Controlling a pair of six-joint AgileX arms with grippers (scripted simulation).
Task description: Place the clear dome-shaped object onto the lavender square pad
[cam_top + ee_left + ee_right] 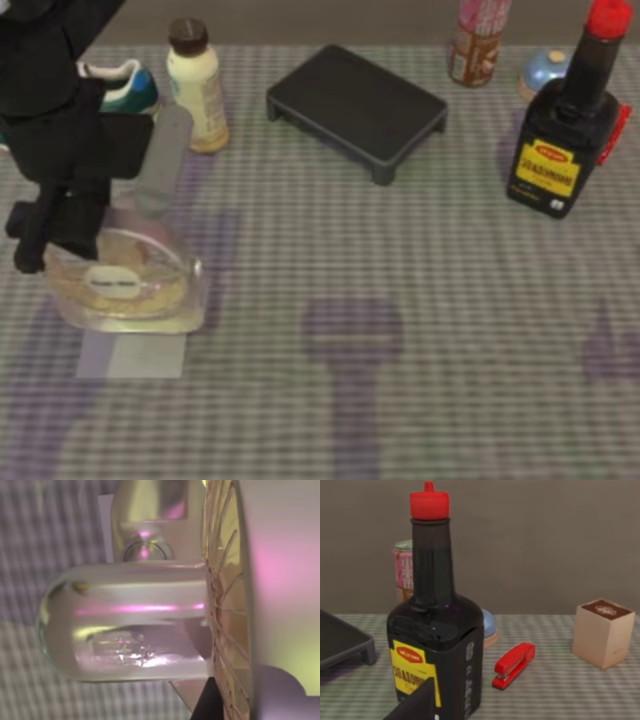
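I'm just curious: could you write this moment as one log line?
left gripper: at clear dome | dome: over lavender pad, pad's near edge showing | right arm: out of top view

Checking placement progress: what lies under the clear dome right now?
The lavender square pad lies under the clear dome-shaped object; only its near strip shows, the rest is covered. The left gripper is at the dome.

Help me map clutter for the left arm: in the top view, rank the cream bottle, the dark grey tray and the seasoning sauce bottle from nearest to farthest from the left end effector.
From the left end effector at the table's left:
1. Cream bottle, nearest, at the back left.
2. Dark grey tray, back middle.
3. Seasoning sauce bottle, farthest, far right.
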